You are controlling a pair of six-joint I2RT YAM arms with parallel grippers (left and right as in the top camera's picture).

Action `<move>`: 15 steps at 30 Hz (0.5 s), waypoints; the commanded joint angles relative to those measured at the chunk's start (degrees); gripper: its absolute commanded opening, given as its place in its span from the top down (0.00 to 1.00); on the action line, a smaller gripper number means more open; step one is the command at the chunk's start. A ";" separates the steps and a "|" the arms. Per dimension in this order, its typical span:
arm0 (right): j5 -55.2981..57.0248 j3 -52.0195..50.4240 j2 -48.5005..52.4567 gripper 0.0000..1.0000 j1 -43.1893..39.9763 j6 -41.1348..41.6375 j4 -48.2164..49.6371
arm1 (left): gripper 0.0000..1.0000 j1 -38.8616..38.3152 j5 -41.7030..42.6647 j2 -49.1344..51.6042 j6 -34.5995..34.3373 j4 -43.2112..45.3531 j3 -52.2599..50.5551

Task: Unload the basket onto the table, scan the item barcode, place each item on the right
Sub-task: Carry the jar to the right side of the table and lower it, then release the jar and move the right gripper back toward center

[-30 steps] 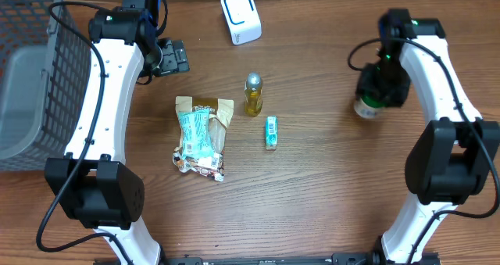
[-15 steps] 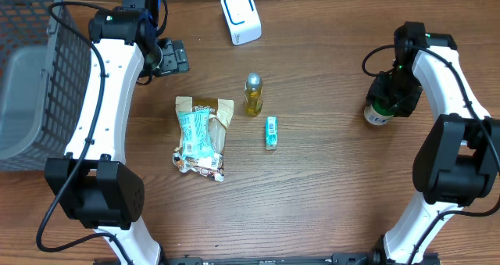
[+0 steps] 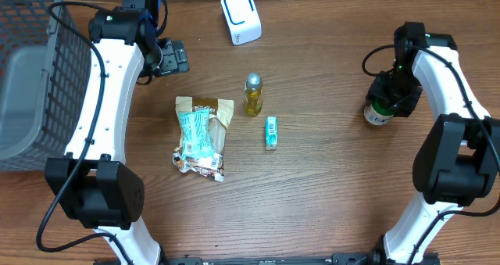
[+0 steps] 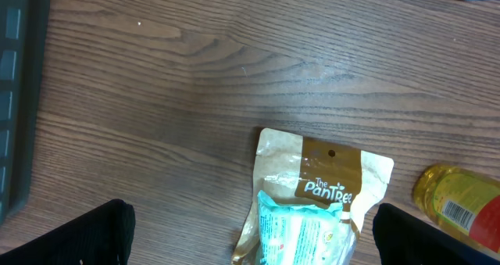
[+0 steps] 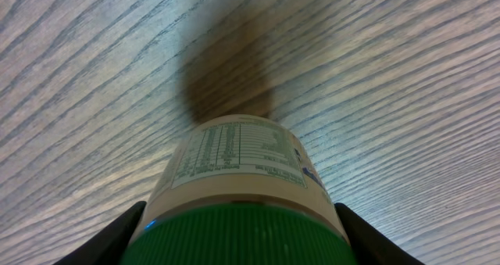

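Brown wood-grain table (image 3: 328, 202)

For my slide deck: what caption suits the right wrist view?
Right tool grips a green-capped bottle by its cap, nutrition label visible, over the wooden table.

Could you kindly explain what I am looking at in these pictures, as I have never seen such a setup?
These are two robot arms at a wooden table. One picture looks down from above; the others come from cameras on each wrist. On the table are a snack bag, a small bottle, a little teal packet and a white scanner; a basket stands at the left. The left gripper is open and empty. The right gripper grips a green-lidded jar.
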 commanded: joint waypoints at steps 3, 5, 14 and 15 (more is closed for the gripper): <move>-0.31 -0.48 -0.59 0.47 0.22 1.77 0.28 | 0.00 -0.11 -0.46 -0.11 0.22 0.07 0.85; -0.31 -1.40 -0.59 0.47 0.22 1.77 0.94 | 0.00 -0.11 -0.44 -0.11 0.22 0.07 0.85; -0.33 -5.18 -0.59 0.36 0.22 1.73 5.38 | 0.00 -0.11 -0.46 -0.11 0.22 0.07 0.85; -0.33 -5.18 -0.59 0.35 0.22 1.73 5.38 | 0.00 -0.11 -0.44 -0.11 0.22 0.07 0.85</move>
